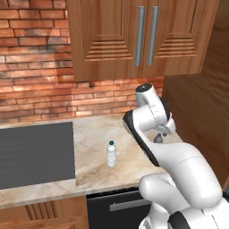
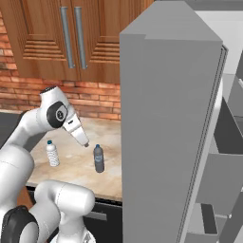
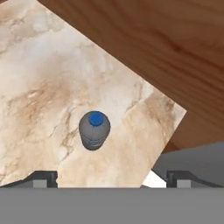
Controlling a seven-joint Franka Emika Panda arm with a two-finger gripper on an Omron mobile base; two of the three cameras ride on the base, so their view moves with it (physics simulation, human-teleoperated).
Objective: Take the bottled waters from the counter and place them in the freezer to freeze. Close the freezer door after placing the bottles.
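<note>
Fingers [image 3: 112, 179] spread wide, empty, above upright dark grey bottle [image 3: 94, 130]

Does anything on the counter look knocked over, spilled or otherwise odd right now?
Nothing stands out. Both bottles, the clear one and the grey one, stand upright and capped on the counter, apart from each other, with no spill. The open gripper holds nothing.

Two bottled waters [image 2: 52, 154] [image 2: 98, 158] — one counter [image 1: 94, 167]

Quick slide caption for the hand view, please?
Open two-finger gripper poised above the upright dark grey plastic bottle with blue cap on the beige marbled stone counter.
</note>
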